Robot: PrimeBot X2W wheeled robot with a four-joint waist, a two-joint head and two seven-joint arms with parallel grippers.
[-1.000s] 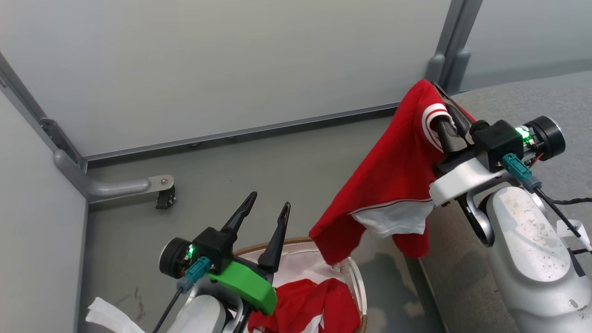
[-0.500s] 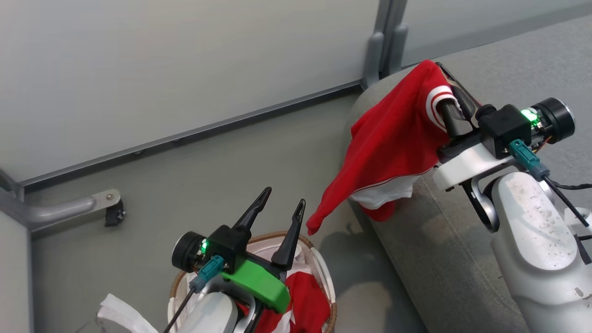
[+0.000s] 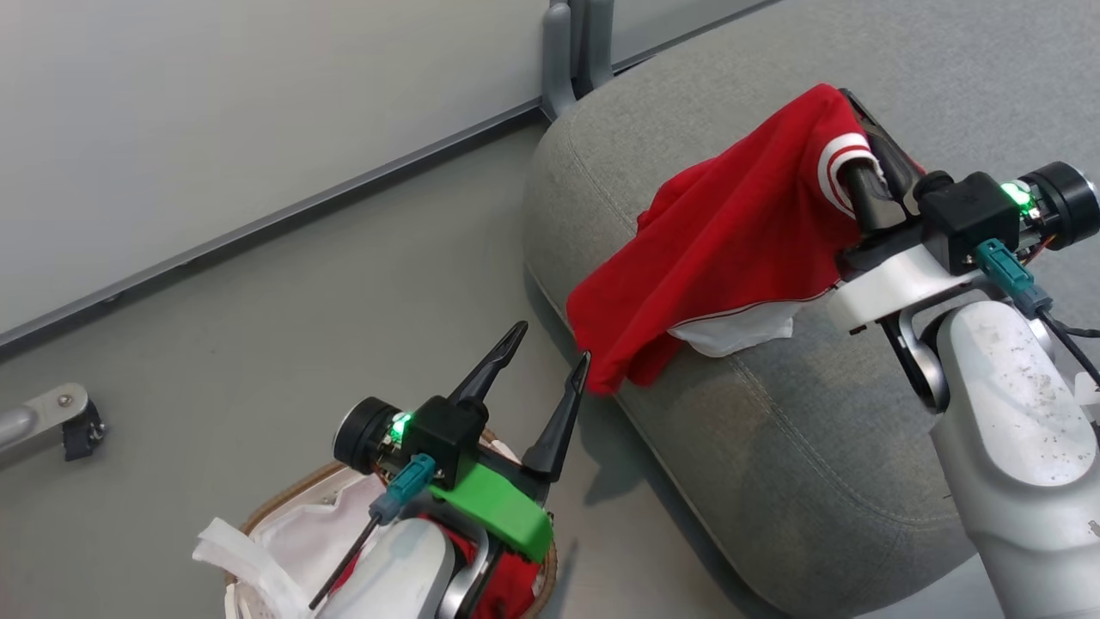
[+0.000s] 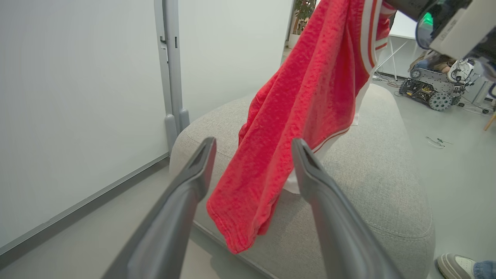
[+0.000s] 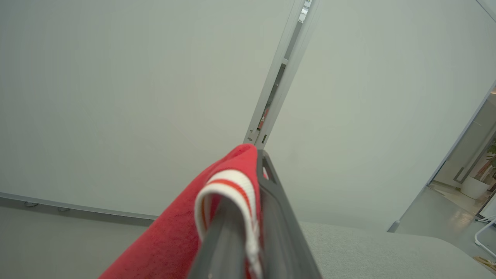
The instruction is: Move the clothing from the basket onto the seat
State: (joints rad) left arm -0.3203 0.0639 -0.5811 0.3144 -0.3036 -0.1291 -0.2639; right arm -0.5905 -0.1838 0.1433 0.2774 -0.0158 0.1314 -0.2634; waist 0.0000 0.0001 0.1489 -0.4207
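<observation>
Hanging from the clamped right gripper (image 3: 851,101), upper right | red garment (image 3: 730,232) slants down-left over the seat (image 3: 816,447) (hem at its edge) | left gripper (image 3: 553,342) spread empty, lower centre

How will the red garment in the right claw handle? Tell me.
Likely floppy: the red garment hangs limp in folds from the right claw. Probably light: one pinch at its striped band carries it. On the seat it should slump, not roll.
</observation>
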